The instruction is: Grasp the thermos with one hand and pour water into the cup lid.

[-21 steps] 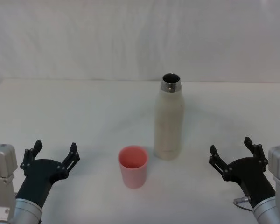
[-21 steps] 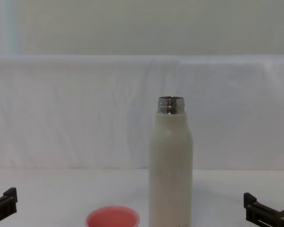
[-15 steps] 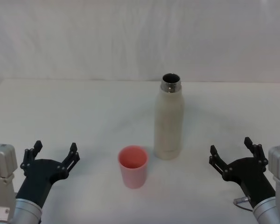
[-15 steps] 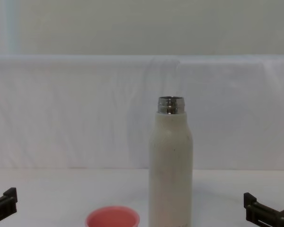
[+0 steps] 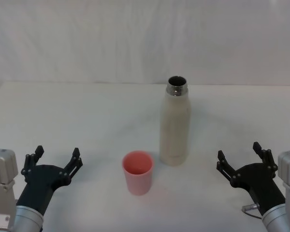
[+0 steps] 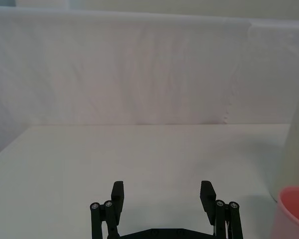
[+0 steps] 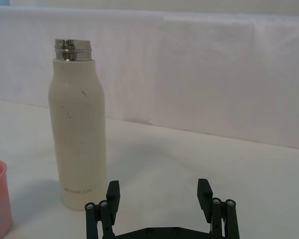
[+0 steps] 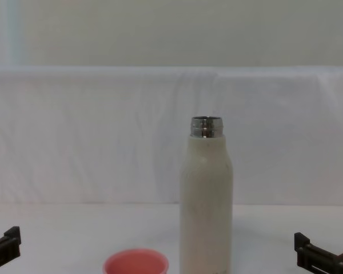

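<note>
thermos [image 5: 175,124] standing upright on counter [image 5: 87,116], just behind-right of cup lid [image 5: 137,172] | right claw [image 5: 242,164] spread, probably sitting nearer | left claw [image 5: 55,165] spread, idling

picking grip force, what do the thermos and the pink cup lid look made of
Thermos: probably metal with a matte cream coating, faintly scuffed; its bare neck is shiny, threaded steel.
Cup lid: seems smooth salmon-pink plastic, thin-rimmed with an even, dull sheen, though coated metal can't be excluded.
</note>
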Robot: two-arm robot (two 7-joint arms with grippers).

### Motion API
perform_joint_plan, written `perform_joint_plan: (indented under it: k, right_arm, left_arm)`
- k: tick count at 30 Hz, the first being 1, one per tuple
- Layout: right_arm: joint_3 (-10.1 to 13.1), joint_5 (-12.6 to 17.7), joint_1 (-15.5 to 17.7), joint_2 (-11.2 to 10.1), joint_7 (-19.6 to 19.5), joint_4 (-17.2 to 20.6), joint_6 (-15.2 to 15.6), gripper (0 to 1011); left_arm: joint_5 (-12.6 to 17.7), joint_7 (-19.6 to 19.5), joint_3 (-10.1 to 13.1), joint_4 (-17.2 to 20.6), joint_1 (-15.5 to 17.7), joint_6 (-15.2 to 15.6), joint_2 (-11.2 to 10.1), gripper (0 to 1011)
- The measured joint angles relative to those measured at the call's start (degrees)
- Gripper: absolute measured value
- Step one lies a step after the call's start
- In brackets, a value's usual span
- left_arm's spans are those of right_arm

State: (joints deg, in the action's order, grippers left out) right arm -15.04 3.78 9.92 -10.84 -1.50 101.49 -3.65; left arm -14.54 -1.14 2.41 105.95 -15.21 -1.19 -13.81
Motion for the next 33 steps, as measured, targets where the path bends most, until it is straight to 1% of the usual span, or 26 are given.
perform_joint_plan:
  k: [22, 29, 33]
  right_arm:
    - [0.0, 0.0, 0.0, 0.0, 0.0, 0.0, 0.0, 1001]
    - [1.0, 0.0, 0.3, 0.3, 1.8, 1.5, 1.1, 1001]
    - [1.9, 0.7, 0.6, 0.2, 3.9, 2.5, 2.1, 1001]
  left_arm:
    - [0.0, 0.0, 0.0, 0.0, 0.0, 0.0, 0.0, 1001]
    - [0.0, 0.0, 0.0, 0.0, 0.0, 0.0, 0.0, 1001]
    - [0.0, 0.0, 0.0, 0.0, 0.0, 0.0, 0.0, 1001]
